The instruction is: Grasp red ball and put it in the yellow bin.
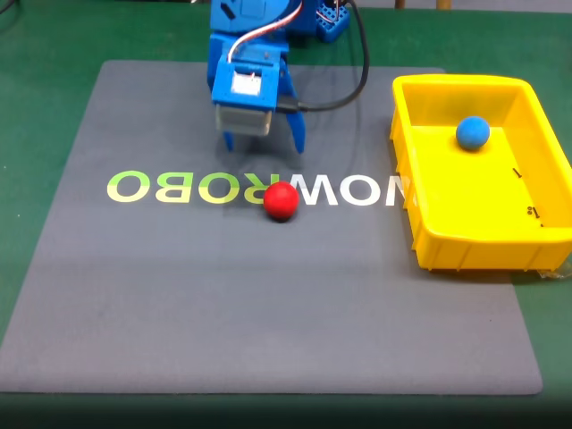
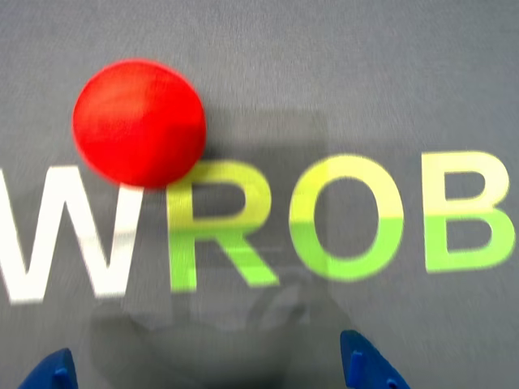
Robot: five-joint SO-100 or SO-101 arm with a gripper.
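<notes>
ball: red ball (image 1: 281, 200) is sitting on the grey mat (image 1: 268, 313), on the lettering, just in front of the gripper
gripper: gripper (image 1: 264, 141) is hovering wide open, holding nothing
bin: yellow bin (image 1: 465, 241) is waiting well apart
tip: probably centre over the ball before dropping

Grey mat (image 1: 268, 304) with reversed white-and-green lettering (image 1: 255, 189) on green table (image 1: 36, 107); blue ball (image 1: 472, 132) lying further right
</notes>
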